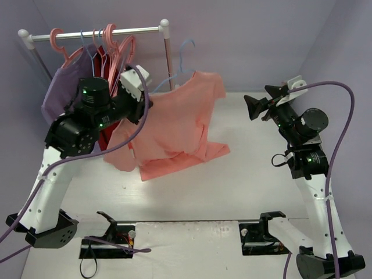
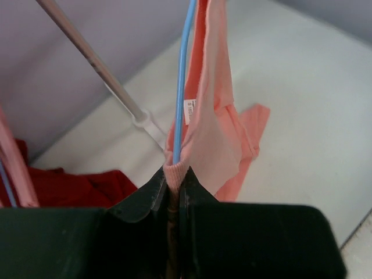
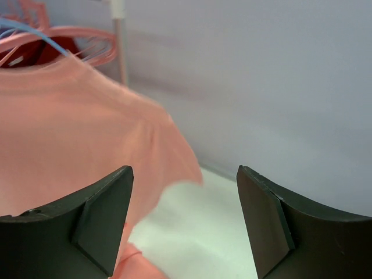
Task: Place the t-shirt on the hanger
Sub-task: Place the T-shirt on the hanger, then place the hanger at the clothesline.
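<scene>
Left wrist view: left end effector is clamping fully closed on the t-shirt collar rib, and the hanger wire is running down into the same pinch. Right end effector is gaping wide and holding nothing, facing the shirt's far sleeve.

Top view: the shirt is hanging in the air off the left end effector in front of the rack, with its lower part draping onto the tabletop.

Step, as I'm reading it: carrying the shirt on its hanger to the rack. The far shoulder is looking seated on the wire and the near shoulder is sagging. The next move is calling for the left end effector to lift the shirt and hanger to the rack while the right is staying clear.

Clearance: the rack post is sitting just behind the hanger. The pink hangers and dark red garment are crowding the left. Open tabletop is lying between the shirt and the right arm, so I'm judging that the free side.
</scene>
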`<state>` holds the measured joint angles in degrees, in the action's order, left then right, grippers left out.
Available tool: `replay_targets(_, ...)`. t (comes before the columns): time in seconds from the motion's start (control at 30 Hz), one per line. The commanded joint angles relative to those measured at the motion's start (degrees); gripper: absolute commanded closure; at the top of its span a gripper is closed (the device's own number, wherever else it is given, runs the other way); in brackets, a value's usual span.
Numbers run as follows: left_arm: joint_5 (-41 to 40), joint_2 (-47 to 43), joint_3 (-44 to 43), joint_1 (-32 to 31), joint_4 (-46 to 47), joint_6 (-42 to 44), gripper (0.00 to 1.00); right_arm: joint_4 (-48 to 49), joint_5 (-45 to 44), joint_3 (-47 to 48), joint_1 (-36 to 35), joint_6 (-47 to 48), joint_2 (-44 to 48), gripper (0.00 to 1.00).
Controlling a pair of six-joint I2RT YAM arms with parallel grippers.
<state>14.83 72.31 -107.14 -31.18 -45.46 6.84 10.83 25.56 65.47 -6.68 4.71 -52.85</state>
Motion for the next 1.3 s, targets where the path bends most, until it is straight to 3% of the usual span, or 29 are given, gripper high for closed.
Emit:
replay_targets(0.0, -3.1, 0.6, -16.4, 0.2, 7.2, -2.4, 1.00, 3.8, -10.2, 3.9, 0.4, -0.7, 0.8, 0.31)
replay_targets(0.23, -13.0, 6.1, -32.6, 0.2, 7.4, -1.5, 1.00, 3.8, -10.6, 2.5, 0.4, -2.7, 1.7, 0.30)
replay_targets(0.5, -21.4, 5.4, -32.4, 0.2, 8.3, -1.1, 1.00, 3.8, -9.6, -0.3, 0.4, -4.4, 2.4, 0.30)
replay_targets(0.6, -20.4, 4.1, -30.5, 0.2, 5.4, -2.5, 1.00, 3.8, -9.9, -0.8, 0.4, -4.5, 2.6, 0.31)
replay_targets(0.7, -18.6, 0.2, -22.5, 0.2, 2.9, -5.2, 1.00, 3.8, -9.8, -1.7, 0.4, -4.5, 2.8, 0.31)
replay_targets(0.93, -26.7, -8.2, -8.9, 0.2, -1.6, -9.0, 1.00, 3.8, -9.4, -4.4, 0.4, -4.7, 3.1, 0.31)
replay_targets(1.13, -30.3, -7.3, -1.3, 0.2, -1.0, -11.1, 1.00, 3.8, -7.8, -5.6, 0.4, -6.5, 2.1, 0.31)
replay_targets(1.27, -31.4, -5.2, 2.7, 3.2, 4.1, -11.0, 1.00, 3.8, -7.3, -6.4, 0.3, -6.7, 2.5, 0.31)
